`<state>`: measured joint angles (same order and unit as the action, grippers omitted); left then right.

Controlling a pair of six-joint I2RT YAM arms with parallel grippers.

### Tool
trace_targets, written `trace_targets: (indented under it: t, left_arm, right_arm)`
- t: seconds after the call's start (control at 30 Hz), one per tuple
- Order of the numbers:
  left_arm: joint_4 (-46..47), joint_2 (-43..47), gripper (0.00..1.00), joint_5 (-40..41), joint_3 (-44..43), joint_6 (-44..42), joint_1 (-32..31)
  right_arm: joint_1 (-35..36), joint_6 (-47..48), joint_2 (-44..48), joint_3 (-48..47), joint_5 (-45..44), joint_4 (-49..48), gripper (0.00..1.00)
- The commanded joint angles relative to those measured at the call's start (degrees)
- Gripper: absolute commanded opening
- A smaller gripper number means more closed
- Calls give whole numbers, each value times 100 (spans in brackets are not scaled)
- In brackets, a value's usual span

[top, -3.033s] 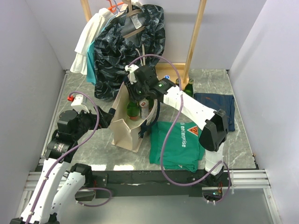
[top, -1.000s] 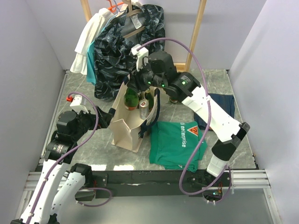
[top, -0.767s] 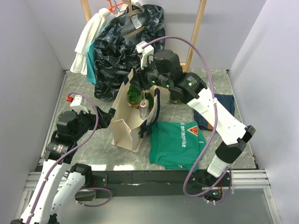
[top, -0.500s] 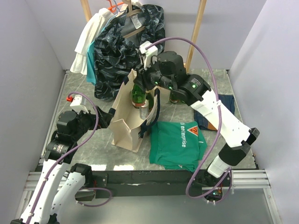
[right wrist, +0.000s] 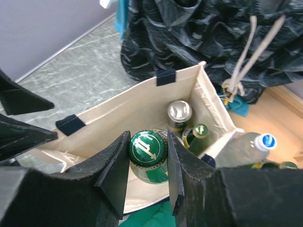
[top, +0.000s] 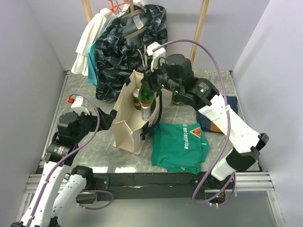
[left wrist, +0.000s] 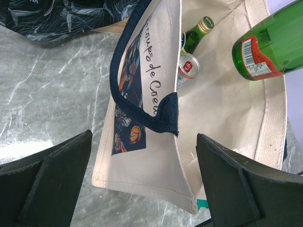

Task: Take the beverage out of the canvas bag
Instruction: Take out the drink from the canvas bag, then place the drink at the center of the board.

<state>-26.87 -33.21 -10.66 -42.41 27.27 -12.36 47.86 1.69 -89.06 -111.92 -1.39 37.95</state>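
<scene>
Right claw [right wrist: 147, 152] is pinching the green bottle [top: 146, 94] by its neck, hanging over the canvas bag [top: 124, 119]; left claw [left wrist: 142, 185] is idling spread wide. Probably risking slick glass slipping and crashing onto the can [left wrist: 188, 65].

The left gripper [left wrist: 144, 142] stands wide open, its dark fingers [left wrist: 52, 175] either side of the cream canvas bag [left wrist: 156, 161], which stands on the grey marbled table [left wrist: 52, 90] with its navy strap [left wrist: 124, 85] hanging down the printed side. Inside the bag are a can [left wrist: 188, 66] and a gold-capped bottle [left wrist: 199, 30]. A large green bottle [left wrist: 274, 42] with a barcode label juts in from the right edge over the bag's open mouth.
</scene>
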Motion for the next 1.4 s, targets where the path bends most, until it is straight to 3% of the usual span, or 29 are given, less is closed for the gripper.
trace_targets:
  t: [0.0, 0.97, 1.37]
  left_arm:
    - [165, 8, 96, 11, -21, 33, -3]
    - [147, 25, 97, 72, -48, 42, -3]
    - [147, 25, 96, 195, -74, 24, -3]
  right_arm:
    - [31, 182, 652, 11, -432, -1194, 0]
    - [-119, 437, 1681, 970, -1566, -1686, 0]
    - [-628, 209, 1865, 1391, -1514, -1686, 0]
